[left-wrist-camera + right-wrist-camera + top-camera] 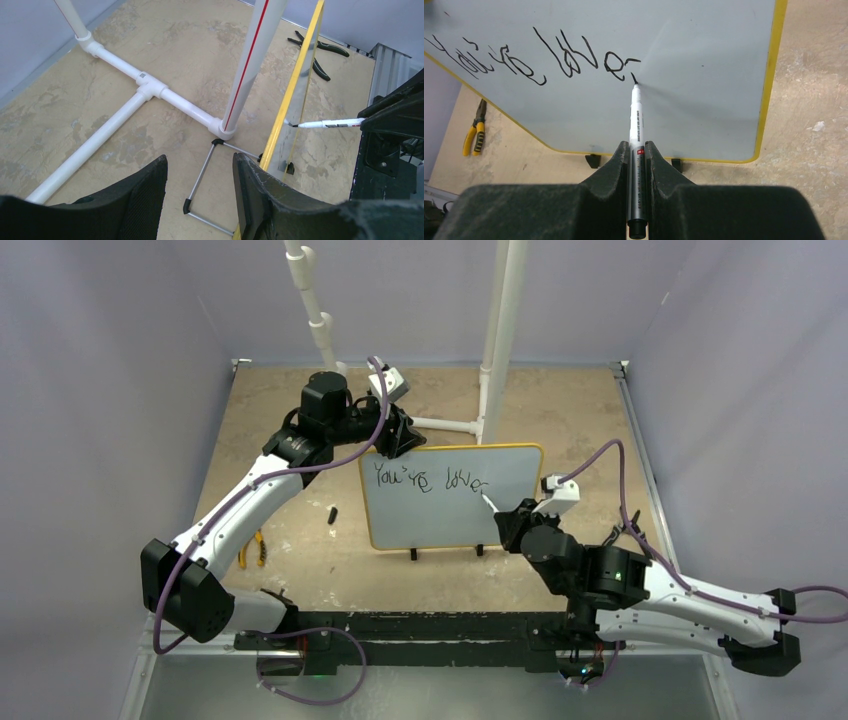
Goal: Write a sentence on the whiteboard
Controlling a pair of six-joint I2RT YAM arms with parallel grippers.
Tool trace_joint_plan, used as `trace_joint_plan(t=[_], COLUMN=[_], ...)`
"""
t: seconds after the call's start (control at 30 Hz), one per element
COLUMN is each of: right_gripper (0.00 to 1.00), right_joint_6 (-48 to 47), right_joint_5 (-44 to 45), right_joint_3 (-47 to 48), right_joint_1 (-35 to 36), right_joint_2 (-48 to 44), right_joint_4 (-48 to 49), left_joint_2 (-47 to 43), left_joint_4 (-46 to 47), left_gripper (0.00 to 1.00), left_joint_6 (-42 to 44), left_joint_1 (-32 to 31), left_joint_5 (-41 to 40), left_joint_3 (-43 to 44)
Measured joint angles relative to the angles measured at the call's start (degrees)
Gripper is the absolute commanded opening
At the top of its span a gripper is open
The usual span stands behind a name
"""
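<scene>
The whiteboard (pixel 450 515) stands upright mid-table, yellow-framed (pixel 769 75), on two black feet. The sentence (pixel 425 480) reads "You're love" in black script (pixel 549 60). My right gripper (pixel 636 145) is shut on a white marker (pixel 636 125). The marker tip touches the board just right of the last "e". The top view shows that gripper (pixel 505 515) at the board's right half. My left gripper (pixel 400 435) sits behind the board's top left corner. In the left wrist view its jaws (pixel 200 157) stand open with nothing between them, the right finger beside the board's yellow edge (pixel 295 85).
White PVC pipes (pixel 500 330) rise behind the board, with floor runs (pixel 150 90). The board's wire stand (pixel 205 170) rests on the table behind it. Yellow-handled pliers (pixel 255 548) and a small black cap (pixel 331 513) lie left of the board.
</scene>
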Motion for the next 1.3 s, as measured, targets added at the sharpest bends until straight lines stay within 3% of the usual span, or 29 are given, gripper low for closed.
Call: trace_joint_plan(t=[0.87,1.3], right_gripper=[0.0,0.0], right_joint_6=[-8.9,-6.8], right_joint_5=[6.5,6.1], right_joint_3=[3.2,3.4], right_joint_1=[0.0,0.0], right_joint_2=[-0.2,-0.2], right_joint_4=[6.1,5.7], left_joint_2=[0.0,0.0], left_joint_4=[0.1,0.1], left_gripper=[0.5,0.51], left_joint_6=[0.0,0.0], left_joint_1=[0.0,0.0], left_joint_5=[-0.1,-0.1], left_joint_3=[0.0,0.0])
